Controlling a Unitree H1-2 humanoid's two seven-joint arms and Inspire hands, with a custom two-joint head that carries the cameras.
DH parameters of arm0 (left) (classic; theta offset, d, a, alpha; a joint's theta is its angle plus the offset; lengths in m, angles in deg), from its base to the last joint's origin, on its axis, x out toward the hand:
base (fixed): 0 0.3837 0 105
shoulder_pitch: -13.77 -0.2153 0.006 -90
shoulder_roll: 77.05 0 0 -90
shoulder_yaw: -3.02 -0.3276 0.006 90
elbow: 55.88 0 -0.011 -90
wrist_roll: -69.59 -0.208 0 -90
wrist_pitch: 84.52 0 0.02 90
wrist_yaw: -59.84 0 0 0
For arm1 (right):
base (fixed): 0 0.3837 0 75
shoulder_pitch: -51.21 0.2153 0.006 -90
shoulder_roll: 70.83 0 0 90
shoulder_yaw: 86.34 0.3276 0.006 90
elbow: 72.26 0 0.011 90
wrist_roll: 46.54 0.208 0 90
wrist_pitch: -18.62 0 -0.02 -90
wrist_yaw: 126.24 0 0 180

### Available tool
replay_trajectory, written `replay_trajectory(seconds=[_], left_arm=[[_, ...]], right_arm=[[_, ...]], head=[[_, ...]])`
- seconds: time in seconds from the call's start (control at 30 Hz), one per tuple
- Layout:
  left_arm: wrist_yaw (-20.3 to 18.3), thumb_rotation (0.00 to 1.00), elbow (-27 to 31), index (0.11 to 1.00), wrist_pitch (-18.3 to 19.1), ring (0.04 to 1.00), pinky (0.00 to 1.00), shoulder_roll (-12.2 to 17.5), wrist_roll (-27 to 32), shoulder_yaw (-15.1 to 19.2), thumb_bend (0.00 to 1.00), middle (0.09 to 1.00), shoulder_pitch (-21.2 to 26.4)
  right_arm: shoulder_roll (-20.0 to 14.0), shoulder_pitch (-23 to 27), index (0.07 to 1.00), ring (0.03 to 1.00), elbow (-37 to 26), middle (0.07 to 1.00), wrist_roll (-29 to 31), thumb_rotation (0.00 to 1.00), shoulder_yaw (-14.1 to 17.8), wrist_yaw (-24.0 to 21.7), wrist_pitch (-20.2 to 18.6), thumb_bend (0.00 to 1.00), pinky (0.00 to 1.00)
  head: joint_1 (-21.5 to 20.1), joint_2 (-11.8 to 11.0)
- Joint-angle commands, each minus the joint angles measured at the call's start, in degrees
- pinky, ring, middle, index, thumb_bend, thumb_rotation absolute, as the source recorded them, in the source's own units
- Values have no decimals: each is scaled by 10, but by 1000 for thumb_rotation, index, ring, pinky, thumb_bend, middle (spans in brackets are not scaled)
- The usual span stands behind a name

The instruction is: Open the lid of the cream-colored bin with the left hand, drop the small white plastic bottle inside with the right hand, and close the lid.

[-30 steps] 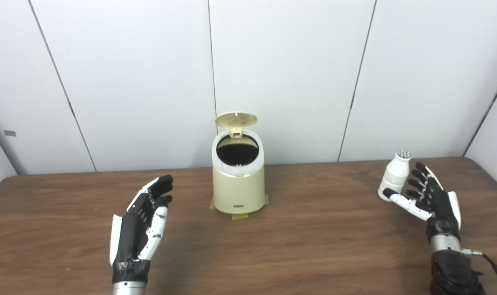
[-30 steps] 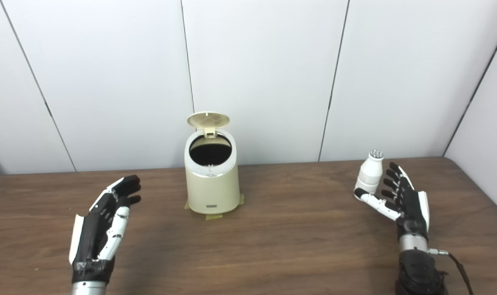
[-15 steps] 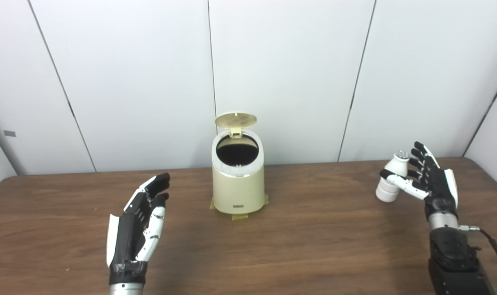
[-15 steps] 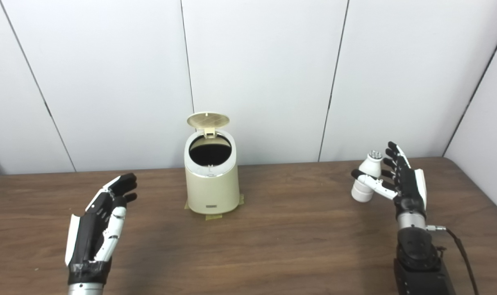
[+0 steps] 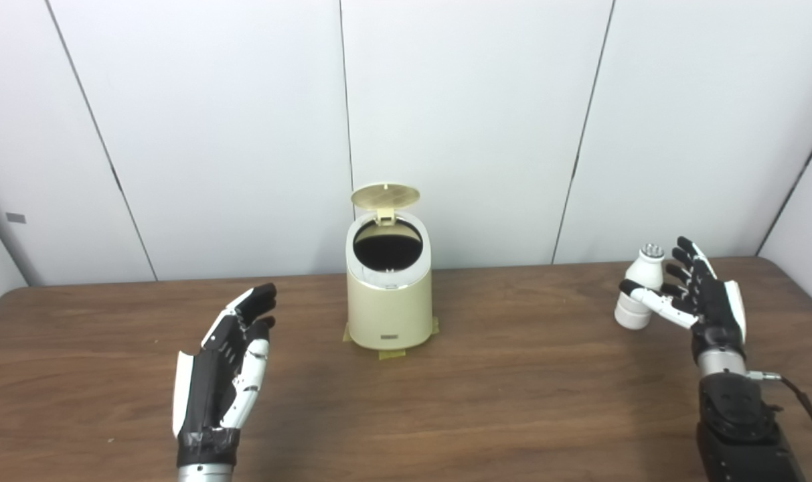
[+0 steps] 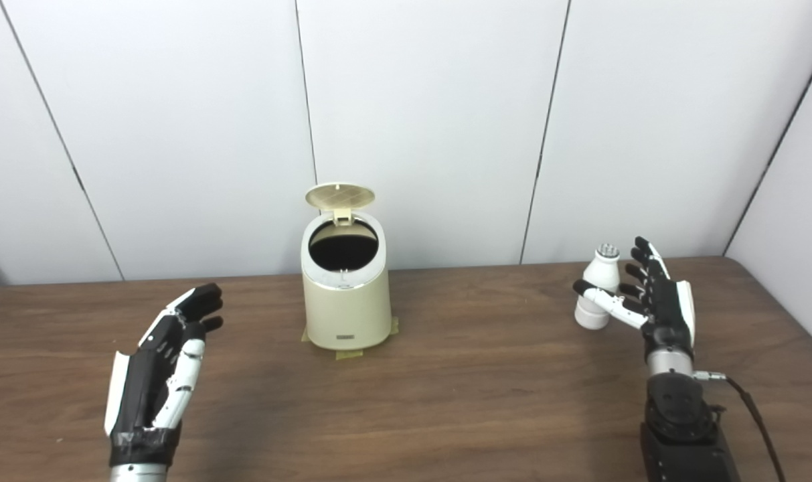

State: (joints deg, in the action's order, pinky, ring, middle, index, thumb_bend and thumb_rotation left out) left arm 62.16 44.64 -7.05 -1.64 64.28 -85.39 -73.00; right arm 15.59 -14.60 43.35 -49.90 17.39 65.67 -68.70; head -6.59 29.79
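**Hold the little bottle round its fat middle**

Your bin (image 5: 388, 291) stands in the middle of the table (image 5: 513, 402), and its lid (image 5: 385, 195) is already up, so the dark hole is showing. The small white bottle (image 5: 638, 289) is far to the right of the bin. Your right hand (image 5: 697, 300) is around it, thumb across the front and fingers (image 5: 681, 258) behind, but the fingers look loose, so I cannot tell if the grip is tight.

The bottle looks light, hard and smooth, so it may slip or tip. Squeeze its wide body, not the thin neck. Your left hand (image 5: 225, 365) waits to the left of the bin, fingers close together, holding nothing.
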Motion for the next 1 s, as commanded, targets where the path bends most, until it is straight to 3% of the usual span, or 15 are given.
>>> replay_trajectory(seconds=[0.0,0.13,0.37,0.57,0.73,0.97], left_arm=[[0,618,18,812,-24,830,787,3,7,0,247,828,12],[-3,603,19,813,-23,830,785,6,20,1,247,829,11],[-12,563,21,815,-13,841,794,19,53,11,243,836,9],[-16,598,22,819,-4,851,824,28,79,19,265,840,11],[-17,643,22,823,-2,860,834,34,83,21,300,849,12],[-20,655,13,821,-10,862,856,39,98,26,274,848,18]], right_arm=[[-9,19,929,868,-16,909,-1,251,3,8,17,851,751],[-4,19,936,876,-13,920,14,229,8,3,20,852,743],[-1,22,900,832,8,879,-15,239,-9,26,34,837,705],[1,24,893,841,28,877,-28,261,-20,35,56,820,743],[7,25,895,849,27,885,-23,229,-18,39,49,810,750],[11,28,904,846,28,889,-21,240,-16,42,45,816,744]], head=[[-1,0],[-13,2],[-57,5],[-90,5],[-113,6],[-132,6]])
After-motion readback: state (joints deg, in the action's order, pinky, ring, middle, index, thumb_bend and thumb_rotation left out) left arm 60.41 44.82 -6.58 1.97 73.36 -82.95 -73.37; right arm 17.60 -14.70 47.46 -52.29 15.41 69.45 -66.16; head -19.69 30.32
